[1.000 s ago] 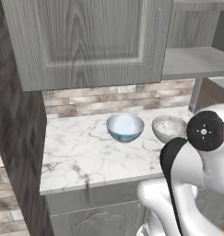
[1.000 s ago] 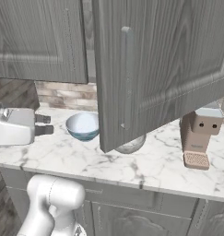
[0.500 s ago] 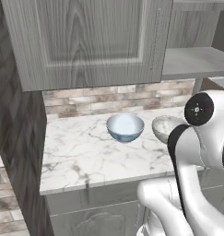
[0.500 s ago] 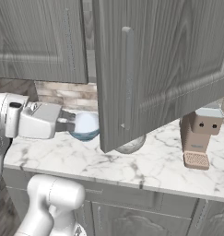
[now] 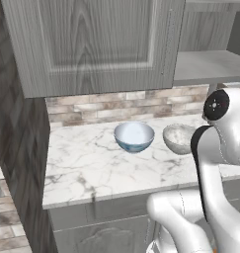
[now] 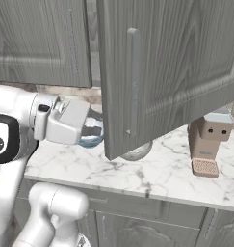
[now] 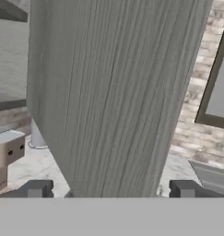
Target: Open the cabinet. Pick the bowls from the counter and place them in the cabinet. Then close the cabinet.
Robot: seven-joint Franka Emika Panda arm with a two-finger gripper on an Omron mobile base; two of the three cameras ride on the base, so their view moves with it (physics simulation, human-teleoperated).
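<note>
With the end effector point(image 7: 111, 190) spread open and empty beside the swung-out cabinet door point(image 6: 171, 72), we judge both bowls rigid, smooth, breakable; grip the blue bowl point(image 5: 134, 137) at its rim.

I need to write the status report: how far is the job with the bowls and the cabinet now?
Done: right cabinet door is swung open. In hand: nothing; the open gripper is empty. Left: blue bowl and speckled bowl sit on the counter, then closing.
</note>
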